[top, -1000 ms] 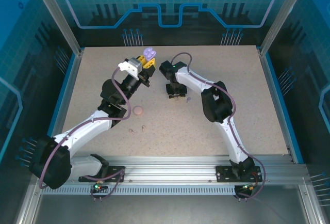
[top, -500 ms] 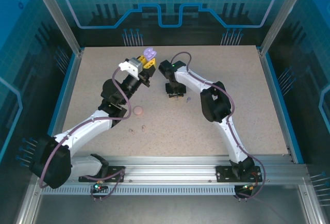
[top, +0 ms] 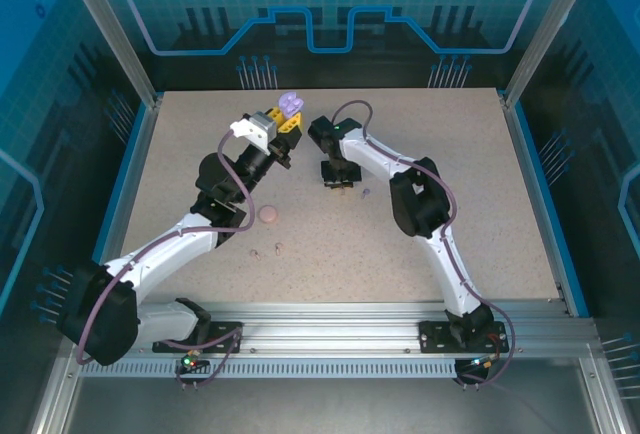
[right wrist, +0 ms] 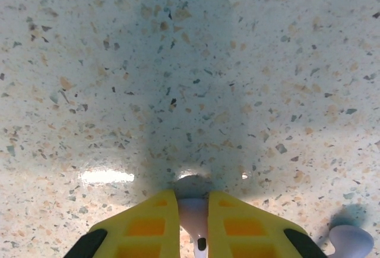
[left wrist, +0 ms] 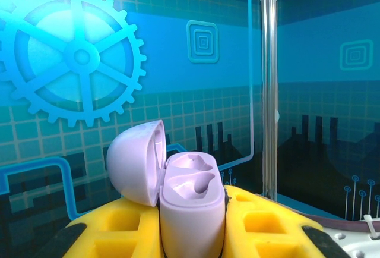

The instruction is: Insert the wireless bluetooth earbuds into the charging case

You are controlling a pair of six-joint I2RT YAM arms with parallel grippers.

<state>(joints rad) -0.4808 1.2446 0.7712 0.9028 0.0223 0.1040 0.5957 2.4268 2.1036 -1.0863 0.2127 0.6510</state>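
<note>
Open purple charging case (left wrist: 193, 207) is being clamped aloft by left gripper (left wrist: 191, 228); pale earbud (right wrist: 193, 217) is being pinched on the table (right wrist: 267, 62) by right gripper (right wrist: 191, 198), probably to be lifted across next.

I was working in a purpose-built robot test cell, a lab enclosure rather than a home or shop. A speckled tabletop (top: 350, 264) sat boxed in by aluminium frame posts (top: 105, 24) and blue translucent panels (left wrist: 178, 62) printed with a gear emblem (left wrist: 77, 56) and circuit-style lines. The left arm (top: 170, 244) and right arm (top: 450, 264) were bolted to a slotted metal rail (top: 340, 339) at the near edge.
</note>
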